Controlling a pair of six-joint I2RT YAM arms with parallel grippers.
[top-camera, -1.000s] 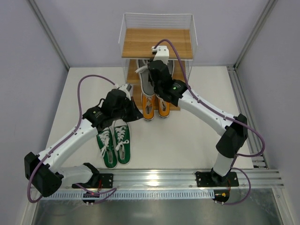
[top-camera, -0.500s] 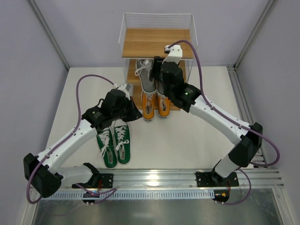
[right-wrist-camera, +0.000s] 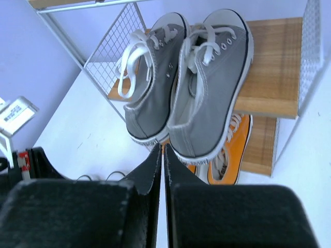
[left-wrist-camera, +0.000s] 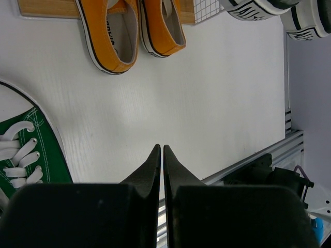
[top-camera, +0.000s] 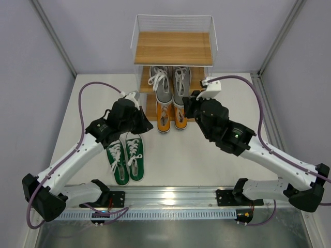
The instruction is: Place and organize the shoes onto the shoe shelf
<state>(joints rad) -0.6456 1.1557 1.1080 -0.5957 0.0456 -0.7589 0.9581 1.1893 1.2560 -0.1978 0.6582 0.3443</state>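
looking down from overhead, a shoe shelf [top-camera: 173, 49] stands at the upper centre of a white table [top-camera: 207, 155], its top board bare inside a thin wire rim. a grey pair of shoes [top-camera: 169, 85] sits side by side on the middle board, and an orange pair [top-camera: 171, 116] sits on the lowest board just below it in the frame. a green pair [top-camera: 125, 160] lies on the table at lower left of centre, well apart from the shelf and not yet put away. the left gripper [left-wrist-camera: 161, 149] hangs over bare table just above the green pair in the frame, its two fingers pressed together and holding nothing. the right gripper [right-wrist-camera: 161, 147] hovers to the right of the shelf front, facing the grey pair, its fingers likewise pinched together and empty. the green pair looks like the next job, and the bare top board the likely spot. to do it well, the left fingers would need to spread before coming down, then close on the firm side wall or heel of one green shoe rather than on the loose white laces. lifting it high enough to pass the wire rim, and lining it up the way the other pairs lie, would keep the shelf tidy.
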